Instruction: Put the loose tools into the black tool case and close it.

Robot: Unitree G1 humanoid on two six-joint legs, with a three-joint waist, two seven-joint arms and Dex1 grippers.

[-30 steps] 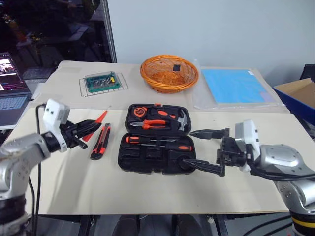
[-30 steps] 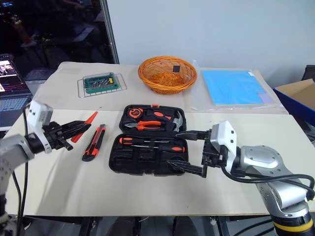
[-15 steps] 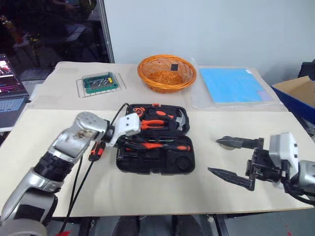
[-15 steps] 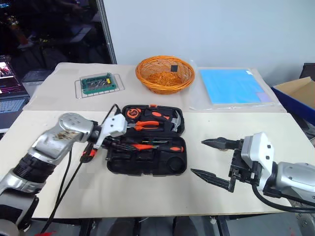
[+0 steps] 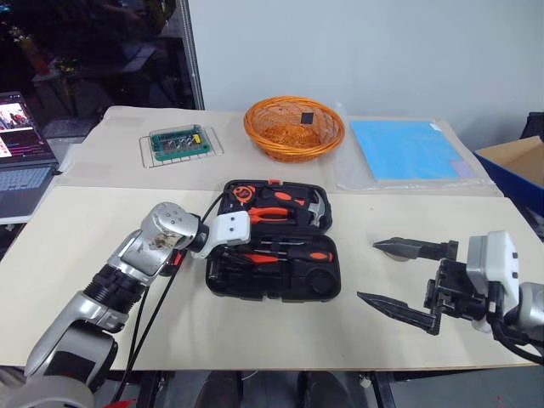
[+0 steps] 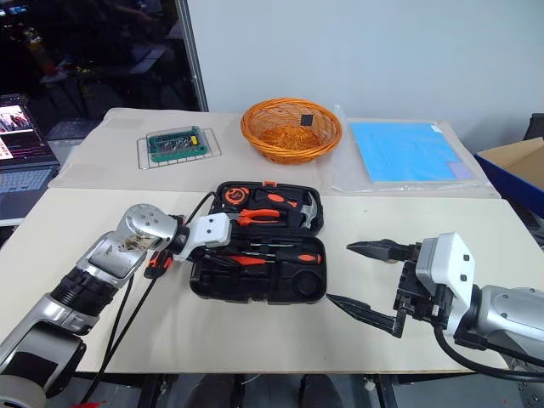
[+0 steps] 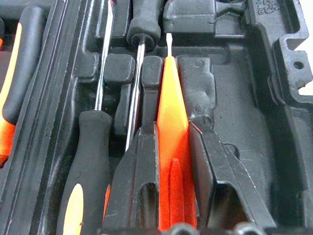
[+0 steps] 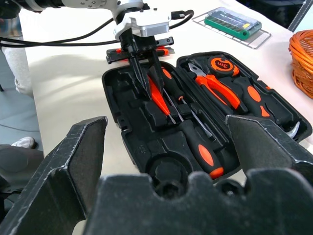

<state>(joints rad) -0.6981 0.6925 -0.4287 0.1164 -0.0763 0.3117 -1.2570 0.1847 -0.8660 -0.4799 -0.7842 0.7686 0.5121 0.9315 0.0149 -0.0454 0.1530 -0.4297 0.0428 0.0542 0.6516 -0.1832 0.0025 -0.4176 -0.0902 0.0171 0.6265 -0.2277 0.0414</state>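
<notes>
The black tool case lies open in the middle of the frame, lid half toward the back, tray half toward the front. Nearest the camera, at lower right, the right gripper hangs over bare table, jaws spread wide and nothing between them.

Next back, the left gripper is down inside the tray half of the case, and it's pinched on the slim red screwdriver. The wrist camera has it nicely: red body clamped between the two black fingers, metal tip pointing along a moulded recess beside the seated screwdrivers.

To do this step well, I'd say: line the red shaft up with its groove, keep it flat along that channel, lower until the body beds in, and only then part the fingers, and not too wide, since the neighbouring shanks sit just beside.

The count. Two orange-and-black screwdrivers seated in the tray. One utility knife on the table just outside the case's left edge, partly hidden behind the arm. One grey tape ring, I think, by the right gripper's upper finger, though it's hard to make out. In the lid half: one pliers, one hammer, one tape measure.

Farthest back: one green bit set upper left, one orange basket top centre, one blue sheet upper right.
</notes>
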